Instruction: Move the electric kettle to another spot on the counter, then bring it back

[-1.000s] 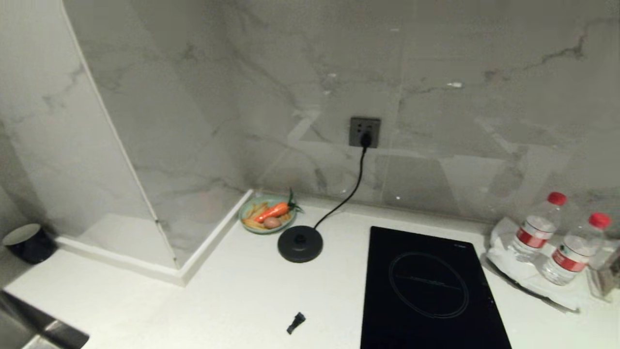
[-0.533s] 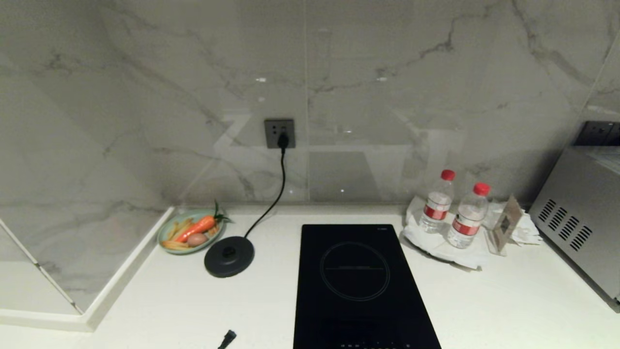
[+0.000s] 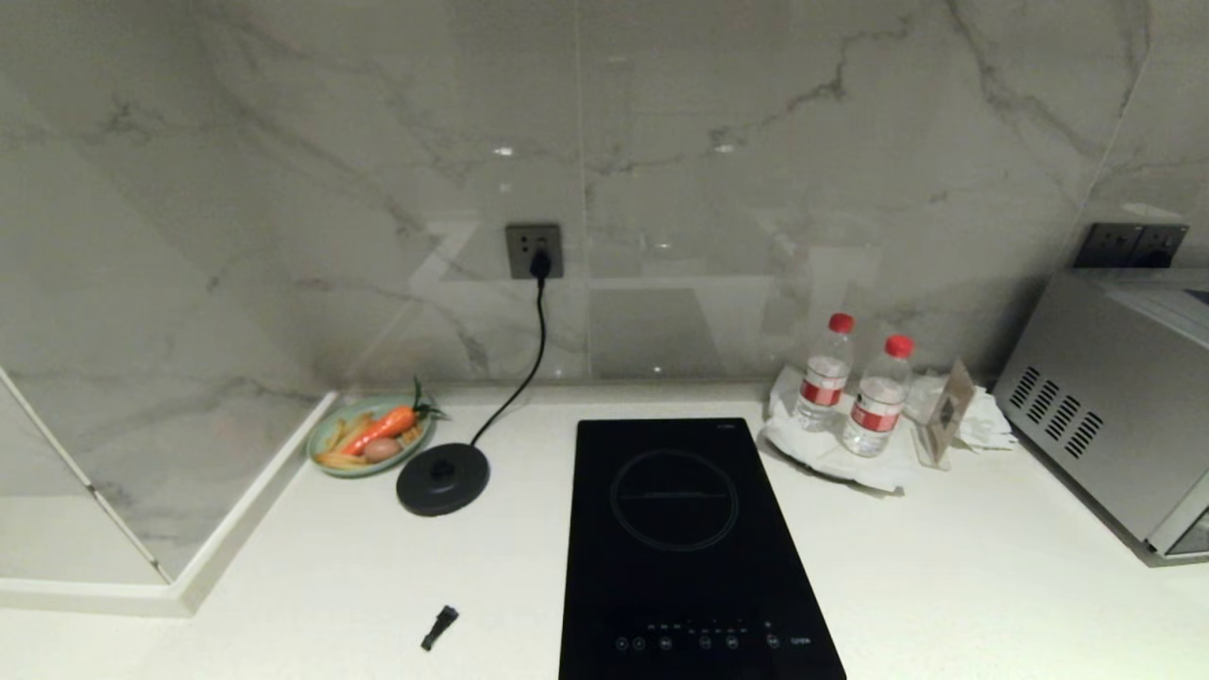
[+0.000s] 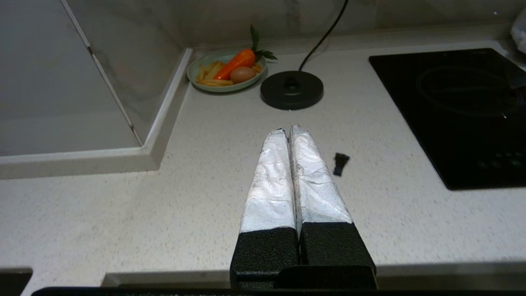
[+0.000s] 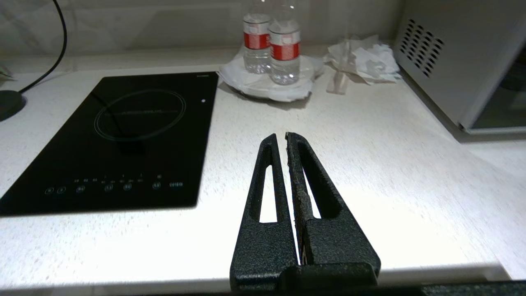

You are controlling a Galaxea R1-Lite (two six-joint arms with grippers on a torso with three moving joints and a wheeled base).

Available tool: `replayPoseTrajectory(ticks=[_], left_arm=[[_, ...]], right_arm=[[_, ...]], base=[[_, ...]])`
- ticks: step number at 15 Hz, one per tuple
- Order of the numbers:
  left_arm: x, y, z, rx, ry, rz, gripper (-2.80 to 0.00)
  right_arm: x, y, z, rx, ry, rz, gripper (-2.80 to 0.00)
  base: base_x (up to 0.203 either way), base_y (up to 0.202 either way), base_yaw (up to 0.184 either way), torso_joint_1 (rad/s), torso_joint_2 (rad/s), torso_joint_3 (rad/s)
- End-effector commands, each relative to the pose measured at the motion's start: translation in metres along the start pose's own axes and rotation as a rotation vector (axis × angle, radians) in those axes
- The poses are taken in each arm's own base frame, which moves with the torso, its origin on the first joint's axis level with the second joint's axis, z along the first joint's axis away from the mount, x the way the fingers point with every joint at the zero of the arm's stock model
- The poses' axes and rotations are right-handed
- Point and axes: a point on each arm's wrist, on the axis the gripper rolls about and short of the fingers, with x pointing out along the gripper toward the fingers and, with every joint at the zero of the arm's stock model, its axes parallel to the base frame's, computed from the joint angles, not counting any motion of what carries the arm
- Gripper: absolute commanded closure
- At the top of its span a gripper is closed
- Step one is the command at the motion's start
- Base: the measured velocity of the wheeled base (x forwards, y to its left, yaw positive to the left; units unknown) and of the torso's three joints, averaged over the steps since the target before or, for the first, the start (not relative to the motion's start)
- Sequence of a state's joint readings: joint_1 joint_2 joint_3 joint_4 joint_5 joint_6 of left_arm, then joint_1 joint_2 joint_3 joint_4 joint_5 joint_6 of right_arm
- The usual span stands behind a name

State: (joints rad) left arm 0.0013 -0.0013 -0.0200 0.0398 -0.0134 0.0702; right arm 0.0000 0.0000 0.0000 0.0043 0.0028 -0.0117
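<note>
A: Two grippers pressed shut, empty: left gripper [image 4: 286, 130], right gripper [image 5: 280, 137].

B: My view swung right. No electric kettle anywhere; only its flat black round base [image 4: 291, 89] on the white speckled counter [image 3: 945, 586], ahead of my left jaws.

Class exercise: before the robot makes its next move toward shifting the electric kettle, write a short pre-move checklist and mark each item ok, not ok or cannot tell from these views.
1. Electric kettle in sight: not ok; no view shows it.
2. Kettle base free: ok; nothing sits on it, cord plugged into the wall socket.
3. Left gripper empty: ok; shut on nothing, above the counter.
4. Right gripper empty: ok; shut on nothing.
5. Spare counter space: ok; bare patch between the induction hob and the microwave.
6. Loose items: not ok; small black object lies near the front edge.
</note>
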Motion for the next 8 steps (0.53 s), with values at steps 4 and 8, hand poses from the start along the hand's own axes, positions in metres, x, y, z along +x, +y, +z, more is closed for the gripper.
replayPoseTrajectory(ticks=[4,8], left_arm=[[0.0001,0.0,0.0,0.003,0.001,0.0,0.0],[0.0001,0.0,0.0,0.003,0.001,-0.002,0.0]], right_arm=[[0.0,0.0,0.0,-0.001,0.0,0.0,0.0],[0.0,0.0,0.0,-0.001,0.0,0.0,0.0]], base=[[-0.17,0.0,-0.002,-0.005,0.0,0.002],[0.0,0.0,0.0,0.007,0.0,-0.001]])
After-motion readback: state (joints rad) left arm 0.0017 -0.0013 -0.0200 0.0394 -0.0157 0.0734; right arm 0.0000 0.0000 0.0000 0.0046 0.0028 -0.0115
